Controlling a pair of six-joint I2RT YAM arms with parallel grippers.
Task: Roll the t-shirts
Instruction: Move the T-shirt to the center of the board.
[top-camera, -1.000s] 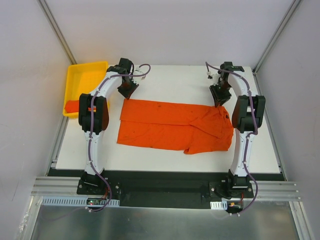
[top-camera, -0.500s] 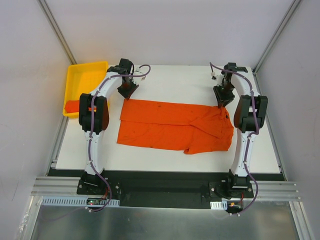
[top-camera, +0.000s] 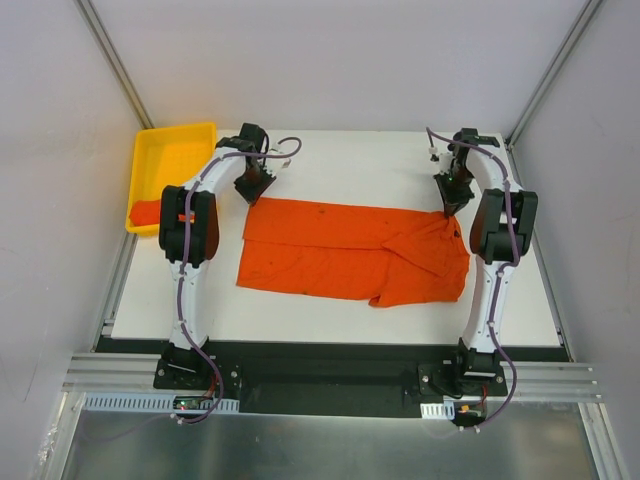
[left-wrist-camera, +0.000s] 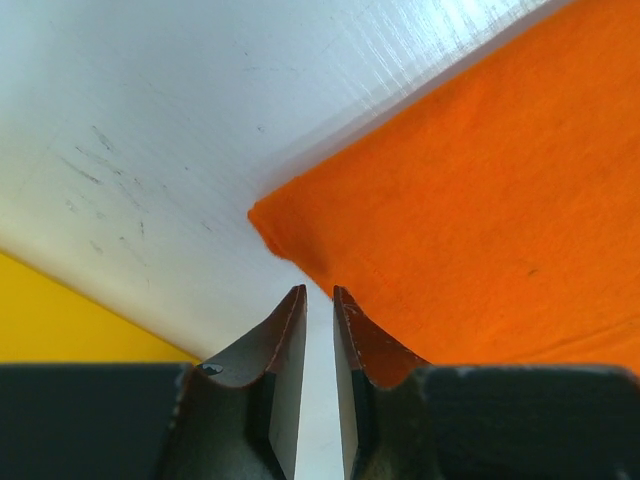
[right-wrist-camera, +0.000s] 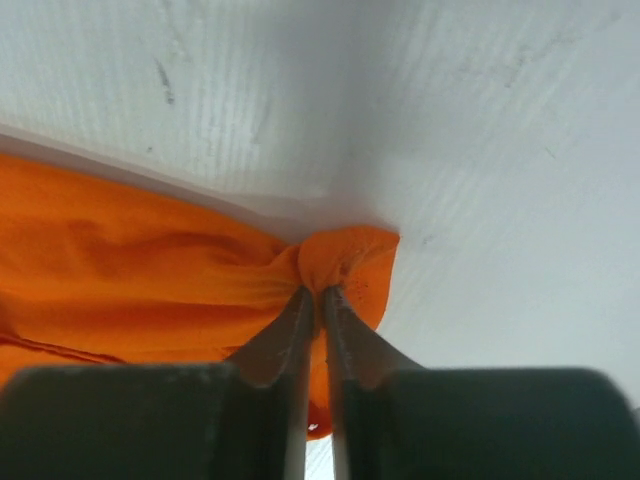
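Note:
One orange t-shirt (top-camera: 340, 250) lies spread flat across the white table (top-camera: 350, 165). My right gripper (top-camera: 452, 203) is at its far right corner. In the right wrist view that gripper (right-wrist-camera: 320, 292) is shut on a bunched fold of the t-shirt (right-wrist-camera: 130, 270). My left gripper (top-camera: 255, 188) hovers at the far left corner. In the left wrist view its jaws (left-wrist-camera: 318, 292) stand a narrow gap apart with only bare table between them. The t-shirt's corner (left-wrist-camera: 275, 220) lies just ahead and to the left. A second orange t-shirt (top-camera: 145, 212) lies in the tray.
A yellow plastic tray (top-camera: 175, 155) stands off the table's far left corner, beside the left arm. Grey walls with metal posts close in the back and sides. A black rail runs along the near edge at the arm bases.
My right gripper has closed on the shirt's far right corner and shifted slightly to the right. The left gripper has edged back from the far left corner.

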